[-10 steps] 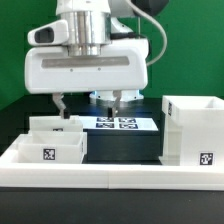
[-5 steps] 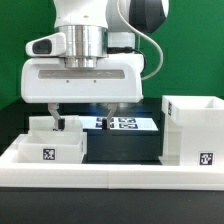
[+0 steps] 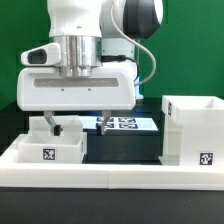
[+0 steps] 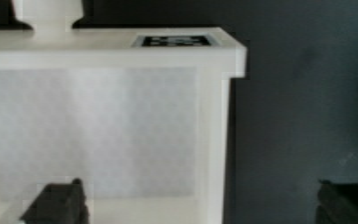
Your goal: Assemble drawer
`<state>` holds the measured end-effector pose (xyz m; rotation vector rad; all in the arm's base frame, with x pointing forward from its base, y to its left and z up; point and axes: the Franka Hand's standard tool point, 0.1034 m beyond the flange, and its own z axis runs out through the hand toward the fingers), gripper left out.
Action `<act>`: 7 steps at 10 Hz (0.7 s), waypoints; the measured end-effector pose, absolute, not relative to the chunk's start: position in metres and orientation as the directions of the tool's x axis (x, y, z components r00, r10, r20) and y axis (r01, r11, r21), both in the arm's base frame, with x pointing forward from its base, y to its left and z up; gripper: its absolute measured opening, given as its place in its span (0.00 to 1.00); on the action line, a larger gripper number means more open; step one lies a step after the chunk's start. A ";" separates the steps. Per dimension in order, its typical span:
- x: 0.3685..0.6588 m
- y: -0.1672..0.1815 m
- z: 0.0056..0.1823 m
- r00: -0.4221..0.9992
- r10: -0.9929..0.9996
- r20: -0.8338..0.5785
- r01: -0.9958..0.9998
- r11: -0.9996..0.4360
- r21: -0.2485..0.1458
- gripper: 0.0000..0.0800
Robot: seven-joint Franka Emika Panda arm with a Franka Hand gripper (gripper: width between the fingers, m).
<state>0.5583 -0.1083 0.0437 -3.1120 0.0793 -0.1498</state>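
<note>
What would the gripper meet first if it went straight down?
Probably the tray beneath it: one finger hangs over it, the other outside its wall; depth is unclear.

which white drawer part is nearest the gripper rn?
The low tray on the exterior view's left: the open gripper hangs over it. The tall shell stands apart at that view's right.

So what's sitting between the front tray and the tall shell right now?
The exterior view shows only bare black tabletop in the stretch between the front tray and the tall shell.
</note>
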 end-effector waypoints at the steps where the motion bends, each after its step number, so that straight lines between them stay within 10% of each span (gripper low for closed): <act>1: 0.557 -0.109 0.040 0.994 -0.052 0.093 -0.050 -0.998 -0.026 0.81; 7: 0.554 -0.100 0.032 0.999 -0.044 -0.005 -0.044 -0.997 -0.064 0.81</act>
